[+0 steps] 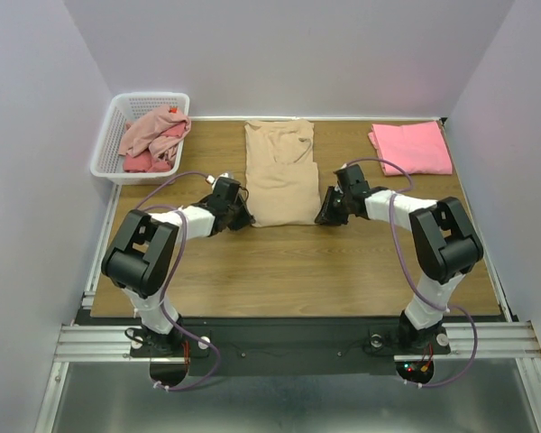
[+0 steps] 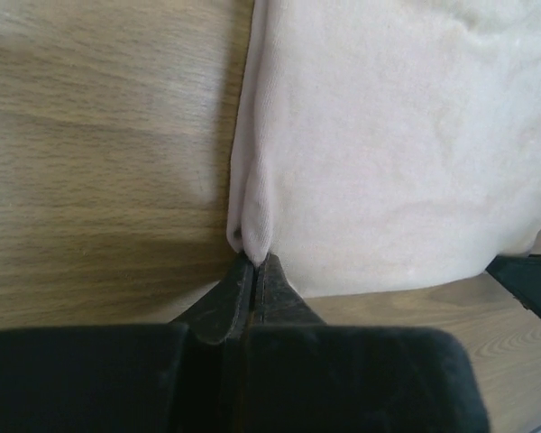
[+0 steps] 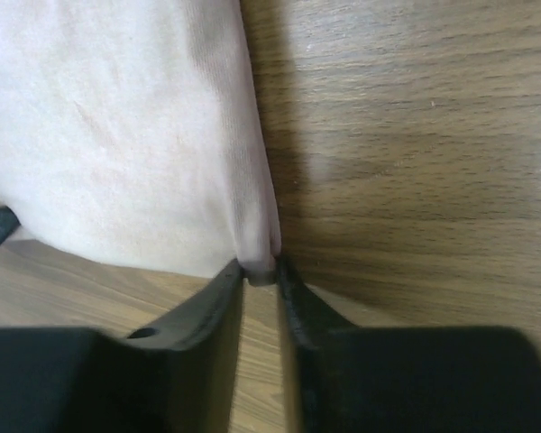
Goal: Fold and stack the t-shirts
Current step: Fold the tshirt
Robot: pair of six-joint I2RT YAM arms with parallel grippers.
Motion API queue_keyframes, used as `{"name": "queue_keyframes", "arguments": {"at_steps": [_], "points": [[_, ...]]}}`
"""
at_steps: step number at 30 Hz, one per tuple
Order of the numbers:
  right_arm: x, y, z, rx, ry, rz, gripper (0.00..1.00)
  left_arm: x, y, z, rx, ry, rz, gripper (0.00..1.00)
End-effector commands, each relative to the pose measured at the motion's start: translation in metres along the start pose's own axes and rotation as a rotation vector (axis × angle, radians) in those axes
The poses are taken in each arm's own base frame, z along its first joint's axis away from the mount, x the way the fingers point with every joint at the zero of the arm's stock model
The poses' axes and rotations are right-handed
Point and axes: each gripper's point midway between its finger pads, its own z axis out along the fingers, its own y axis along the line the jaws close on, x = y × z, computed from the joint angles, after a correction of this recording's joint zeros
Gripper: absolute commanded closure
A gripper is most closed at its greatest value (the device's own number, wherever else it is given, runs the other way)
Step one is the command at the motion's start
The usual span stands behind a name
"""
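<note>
Beige soft cloth t-shirt [image 1: 281,176] lies folded on the brown wooden table [image 1: 298,271]; left gripper [image 2: 252,262] and right gripper [image 3: 260,271], jaws nearly closed, each pinch a near corner.

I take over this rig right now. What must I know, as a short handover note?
Left gripper: jaws shut on the near-left corner of the beige t-shirt.
Right gripper: jaws shut on its near-right corner.
Done: the salmon-pink t-shirt lies folded at the far right of the table; the beige one is folded narrow.
To do: fold the beige one across, then fold the dusty-pink t-shirt and red t-shirt from the basket; stack all.
</note>
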Motion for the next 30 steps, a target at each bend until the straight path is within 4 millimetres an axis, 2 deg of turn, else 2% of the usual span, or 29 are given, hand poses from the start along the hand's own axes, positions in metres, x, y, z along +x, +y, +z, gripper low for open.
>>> {"name": "queue_keyframes", "arguments": {"at_steps": [1, 2, 4, 5, 6, 7, 8, 9, 11, 12, 13, 14, 15, 19, 21, 22, 25, 26, 28, 30], "points": [[0.007, -0.001, 0.004, -0.017, 0.021, -0.013, 0.83, 0.005, 0.009, 0.006, -0.032, 0.024, 0.030, 1.00], [0.009, 0.000, 0.002, -0.026, 0.025, -0.018, 0.94, 0.006, 0.009, 0.004, -0.027, 0.026, 0.031, 1.00], [0.012, 0.006, -0.012, -0.061, 0.021, -0.036, 1.00, 0.011, 0.010, -0.005, -0.013, 0.024, 0.032, 1.00], [0.019, 0.002, -0.011, -0.055, 0.037, -0.032, 1.00, 0.018, 0.017, -0.005, -0.027, 0.038, 0.027, 1.00], [0.014, 0.009, -0.024, -0.082, 0.005, -0.052, 0.99, 0.017, 0.013, -0.014, -0.009, 0.022, 0.024, 1.00], [0.016, 0.009, -0.032, -0.089, -0.005, -0.061, 0.99, 0.027, 0.022, -0.019, -0.019, 0.034, 0.012, 1.00], [0.027, 0.002, -0.037, -0.084, 0.004, -0.071, 1.00, 0.028, 0.013, -0.032, 0.016, 0.017, 0.017, 1.00], [0.024, 0.011, -0.056, -0.121, -0.036, -0.086, 1.00, 0.041, 0.020, -0.037, 0.010, 0.033, 0.017, 1.00], [0.035, 0.014, -0.073, -0.161, -0.027, -0.093, 0.99, 0.055, 0.014, -0.051, 0.044, 0.042, 0.015, 1.00], [0.044, 0.016, -0.090, -0.197, -0.045, -0.095, 1.00, 0.062, -0.005, -0.068, 0.107, 0.028, 0.013, 1.00], [0.050, 0.018, -0.097, -0.216, -0.045, -0.093, 1.00, 0.072, -0.004, -0.074, 0.115, 0.032, 0.010, 1.00], [0.055, 0.020, -0.106, -0.240, -0.051, -0.085, 1.00, 0.077, -0.021, -0.091, 0.172, 0.018, 0.011, 1.00], [0.063, 0.017, -0.111, -0.247, -0.044, -0.079, 1.00, 0.079, -0.025, -0.098, 0.189, 0.012, 0.012, 1.00], [0.061, 0.028, -0.146, -0.291, -0.108, -0.095, 1.00, 0.072, -0.035, -0.124, 0.204, -0.011, 0.012, 1.00], [0.054, 0.033, -0.155, -0.296, -0.136, -0.097, 1.00, 0.057, -0.038, -0.131, 0.192, -0.074, 0.009, 1.00], [0.050, 0.036, -0.158, -0.298, -0.148, -0.099, 0.99, 0.048, -0.047, -0.137, 0.209, -0.096, 0.013, 1.00], [0.031, 0.045, -0.169, -0.280, -0.195, -0.097, 1.00, 0.032, -0.061, -0.148, 0.226, -0.140, 0.012, 1.00], [0.017, 0.050, -0.175, -0.270, -0.239, -0.099, 1.00, 0.027, -0.062, -0.149, 0.218, -0.152, 0.020, 1.00], [0.002, 0.050, -0.171, -0.225, -0.268, -0.088, 1.00, 0.009, -0.069, -0.155, 0.190, -0.207, 0.033, 1.00], [-0.016, 0.058, -0.170, -0.209, -0.289, -0.095, 0.99, -0.006, -0.069, -0.152, 0.141, -0.242, 0.036, 1.00]]}}
